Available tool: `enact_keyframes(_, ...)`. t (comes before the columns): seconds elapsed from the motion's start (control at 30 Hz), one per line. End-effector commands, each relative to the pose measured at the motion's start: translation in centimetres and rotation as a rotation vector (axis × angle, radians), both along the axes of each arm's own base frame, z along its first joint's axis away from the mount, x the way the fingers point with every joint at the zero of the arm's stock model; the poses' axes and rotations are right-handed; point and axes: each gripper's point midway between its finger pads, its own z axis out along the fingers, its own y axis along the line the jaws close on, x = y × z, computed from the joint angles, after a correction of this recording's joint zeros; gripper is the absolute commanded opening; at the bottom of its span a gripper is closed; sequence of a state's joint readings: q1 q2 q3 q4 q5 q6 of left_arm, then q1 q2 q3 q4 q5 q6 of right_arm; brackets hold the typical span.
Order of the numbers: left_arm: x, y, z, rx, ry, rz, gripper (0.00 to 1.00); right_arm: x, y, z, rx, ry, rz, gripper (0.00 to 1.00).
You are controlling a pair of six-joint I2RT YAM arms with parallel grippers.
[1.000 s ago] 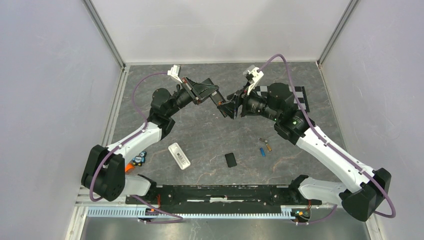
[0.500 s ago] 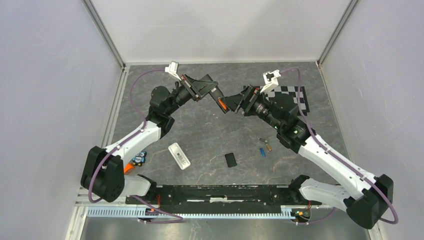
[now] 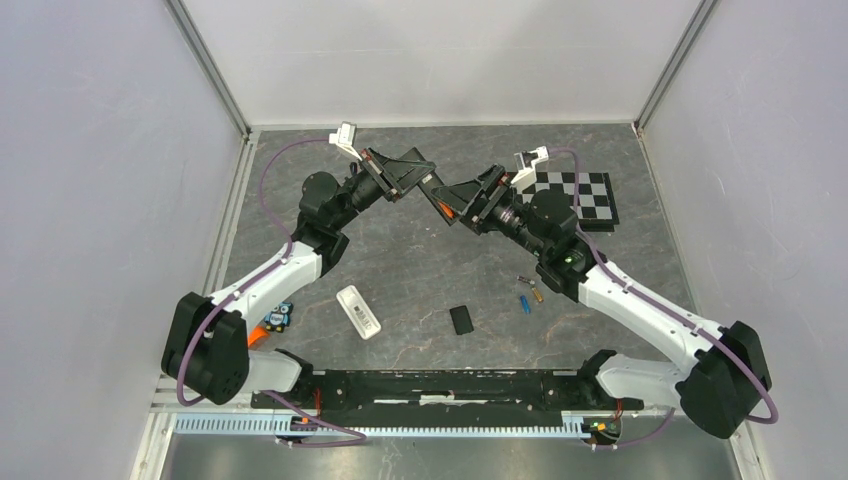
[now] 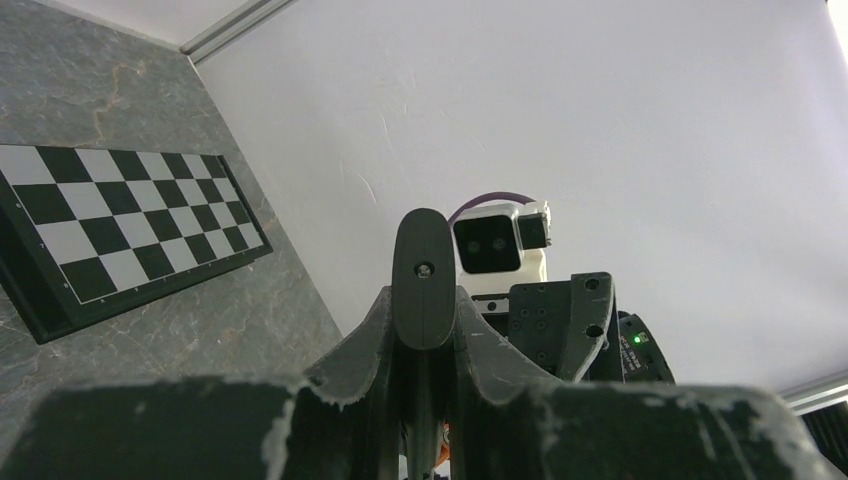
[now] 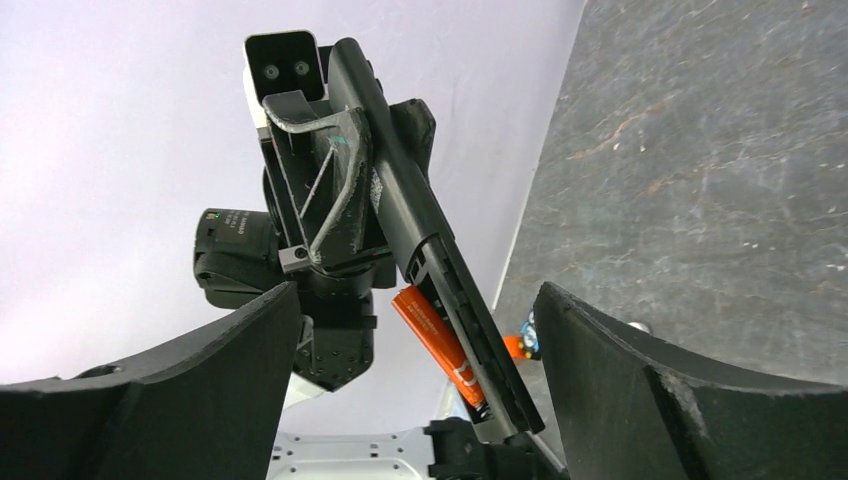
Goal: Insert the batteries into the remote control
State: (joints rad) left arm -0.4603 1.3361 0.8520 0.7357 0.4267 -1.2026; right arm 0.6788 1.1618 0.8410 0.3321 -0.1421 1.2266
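White walls (image 3: 440, 60) stand on three sides of a gray stone-look table (image 3: 420, 270). Metal strips (image 3: 205, 65) run up the far corners. A black-and-white checker board (image 3: 580, 192) lies flat on the table, near the right fingers (image 3: 470, 192).

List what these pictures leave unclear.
- Right wrist: whether the orange battery is seated; the remote's edge hides its far side.
- Left wrist: the remote is end-on in the left gripper, its open side unseen.
- Top: the loose batteries, too small to count.
- Top: a blue-orange item, partly behind the left arm.
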Motion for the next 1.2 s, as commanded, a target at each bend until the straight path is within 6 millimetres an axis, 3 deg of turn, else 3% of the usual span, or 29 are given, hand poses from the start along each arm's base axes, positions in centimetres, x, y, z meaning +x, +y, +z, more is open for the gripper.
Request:
enact_keyframes(0.0,-0.6,0.2,3.0,-0.019,-0.126,0.002,0.02,-0.2,0.6,2.1,0.088,-0.002,0.033,0.86)
enact_keyframes(0.27,-0.8,0.3,2.8,-0.018,-0.123,-0.004,0.02,-0.1,1.2,1.4,0.090,0.031,0.058,0.65)
enact_keyframes(0.5,-1.3,0.4,2.7,-0.030,-0.127,-0.012,0.02,-0.3,1.1,1.6,0.126,0.027,0.062,0.59)
enact_keyframes(0.9,-1.7,0.5,3.6,-0.087,-0.092,-0.030,0.02,-0.9,1.2,1.1,0.147,0.036,0.087,0.31)
enact_keyframes(0.93,-1.7,0.5,3.8,-0.097,-0.087,-0.032,0.02,-1.0,1.1,1.2,0.150,0.033,0.089,0.32)
enact_keyframes(1.0,-1.8,0.6,4.2,-0.110,-0.082,-0.037,0.02,-1.1,1.1,1.3,0.153,0.018,0.095,0.42)
enact_keyframes(1.1,-1.7,0.7,4.2,-0.097,-0.088,-0.030,0.02,-1.1,0.7,1.8,0.152,-0.026,0.089,0.74)
enact_keyframes(1.17,-1.6,0.8,3.7,-0.074,-0.084,-0.019,0.02,-0.8,-0.1,2.1,0.110,-0.087,0.067,0.87)
